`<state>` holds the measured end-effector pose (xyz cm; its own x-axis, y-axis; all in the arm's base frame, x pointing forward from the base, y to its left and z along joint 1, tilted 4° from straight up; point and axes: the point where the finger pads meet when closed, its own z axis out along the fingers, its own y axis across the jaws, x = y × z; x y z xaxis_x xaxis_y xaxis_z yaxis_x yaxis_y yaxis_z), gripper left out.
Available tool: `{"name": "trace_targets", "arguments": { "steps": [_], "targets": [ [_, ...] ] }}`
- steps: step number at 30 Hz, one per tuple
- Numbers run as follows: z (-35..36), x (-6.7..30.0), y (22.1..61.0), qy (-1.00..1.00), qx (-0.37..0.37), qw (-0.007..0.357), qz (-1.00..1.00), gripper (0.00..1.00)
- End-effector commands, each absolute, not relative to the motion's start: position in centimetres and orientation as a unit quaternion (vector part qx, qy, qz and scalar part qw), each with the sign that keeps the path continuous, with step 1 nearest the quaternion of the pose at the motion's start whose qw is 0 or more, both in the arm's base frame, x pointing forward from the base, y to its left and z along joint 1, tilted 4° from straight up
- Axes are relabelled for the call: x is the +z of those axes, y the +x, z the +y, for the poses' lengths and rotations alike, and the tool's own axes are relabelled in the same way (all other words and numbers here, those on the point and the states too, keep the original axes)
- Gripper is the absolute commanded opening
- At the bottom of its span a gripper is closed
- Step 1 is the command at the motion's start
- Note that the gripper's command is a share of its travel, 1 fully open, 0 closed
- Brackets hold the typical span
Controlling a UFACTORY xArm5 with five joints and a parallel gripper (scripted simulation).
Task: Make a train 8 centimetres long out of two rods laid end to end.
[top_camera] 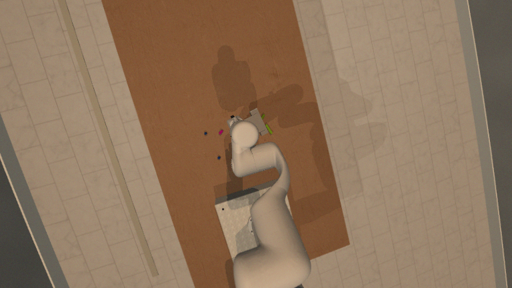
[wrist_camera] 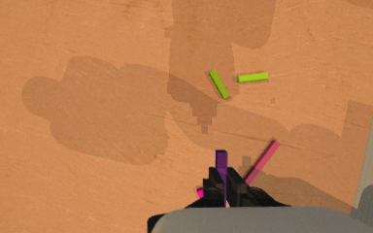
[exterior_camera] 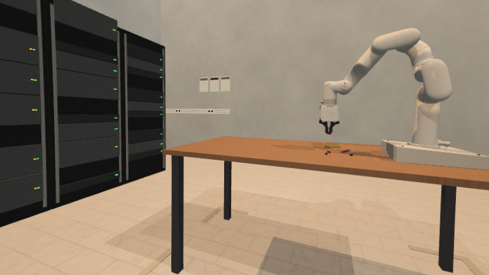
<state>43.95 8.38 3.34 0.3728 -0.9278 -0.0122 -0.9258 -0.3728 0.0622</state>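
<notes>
My gripper (wrist_camera: 220, 181) (exterior_camera: 328, 130) is shut on a purple rod (wrist_camera: 221, 167) (exterior_camera: 329, 133) and holds it well above the table (exterior_camera: 252, 153) (top_camera: 169, 43). In the wrist view the rod sticks out forward between the black fingers. Below it a pink rod (wrist_camera: 262, 161) (exterior_camera: 345, 151) lies flat at a slant. A short magenta rod (wrist_camera: 199, 192) (top_camera: 221, 131) (exterior_camera: 328, 151) shows just left of the fingers. Two lime rods (wrist_camera: 219, 83) (wrist_camera: 253, 77) (top_camera: 269, 129) lie further off, close together but at an angle. In the top view the arm's wrist hides the gripper.
Two small blue rods (top_camera: 205, 133) (top_camera: 218, 157) lie left of the arm on the table. The robot's pale base plate (top_camera: 237, 221) (exterior_camera: 432, 153) sits at the near end of the table. Server racks (exterior_camera: 72, 95) stand far off to the side.
</notes>
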Motion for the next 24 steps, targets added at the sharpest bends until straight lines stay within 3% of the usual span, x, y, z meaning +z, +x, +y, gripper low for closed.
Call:
{"name": "trace_targets", "arguments": {
  "steps": [1, 9, 24],
  "targets": [
    [10.0, 3.4, 44.5, 0.872, -0.024, 0.021, -0.488, 0.04],
    [12.4, 3.2, 45.0, 0.925, -0.026, 0.020, -0.378, 0.04],
    [12.6, 3.2, 45.0, 0.930, -0.026, 0.020, -0.365, 0.04]
  ]
}}
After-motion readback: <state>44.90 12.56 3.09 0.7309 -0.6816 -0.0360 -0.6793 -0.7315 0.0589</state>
